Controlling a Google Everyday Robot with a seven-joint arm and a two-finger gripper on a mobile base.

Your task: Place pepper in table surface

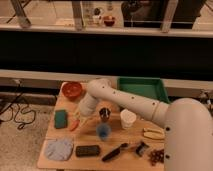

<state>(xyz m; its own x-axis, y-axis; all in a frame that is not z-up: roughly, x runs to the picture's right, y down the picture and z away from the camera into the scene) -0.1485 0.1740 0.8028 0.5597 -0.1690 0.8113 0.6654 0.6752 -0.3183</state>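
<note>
Tabletop (90, 134): light tan wood, rectangular, carrying all items below except the pepper.

Arm: white, reaching from the lower right across the tabletop toward its left half, bent down near the middle.

Hand (78, 120): low over the left-centre of the tabletop, just right of the sponge. Fingers drawn fully together. The pepper is right at the fingertips, pinched between them.

Pepper (74, 125): slim, orange-red, tapered. At the hand's tip, held above the tabletop, tilted, between the sponge and the blue cup.

Sponge (61, 119): green, rectangular, flat, left side.

Bowl (72, 89): red, at the far left corner area, behind the arm's bend.

Tray (142, 88): green, rectangular, at the far right, partly covered by the arm.

Dark cup (105, 114): small, upright, centre, just beside the arm.

White cup (128, 119): upright, right of the dark cup.

Blue cup (103, 131): upright, in front of the dark cup.

Cloth (59, 149): pale blue, crumpled, near left corner.

Dark block (87, 150): flat, rectangular, right of the cloth.

Dark utensil (115, 152): long, lying at an angle along the near edge.

Banana (153, 133): pale yellow, lying at the right side, near the arm.

Dark cluster (156, 156): small reddish-brown pieces at the near right corner; kind unclear.
</note>
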